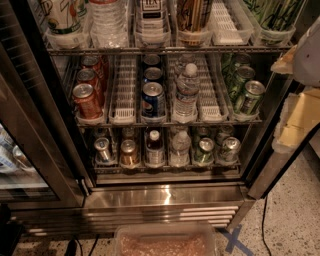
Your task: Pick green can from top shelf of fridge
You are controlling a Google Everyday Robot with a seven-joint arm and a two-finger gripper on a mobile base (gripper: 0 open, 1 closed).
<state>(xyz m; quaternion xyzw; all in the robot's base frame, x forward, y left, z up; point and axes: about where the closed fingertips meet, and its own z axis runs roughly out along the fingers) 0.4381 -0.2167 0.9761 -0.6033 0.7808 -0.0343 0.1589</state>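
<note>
The fridge [165, 197] stands open in front of me, its wire racks full of drinks. The top shelf [165, 49] runs along the upper edge of the view, with lane trays holding water bottles and tall cans cut off at the top. The green can [274, 15], bright green with black and white streaks, stands in the far right lane of that shelf, its top out of frame. My gripper [306, 52] shows only as a pale blurred shape at the right edge, level with the middle rack, to the right of the can and below it.
The middle rack holds red cans [87, 100], a blue can [153, 99], a water bottle [186, 92] and smaller green cans [248, 95]. The glass door [30, 150] hangs open at right. Yellow padding [295, 120] lines my gripper. A pinkish tray [165, 244] sits low in front.
</note>
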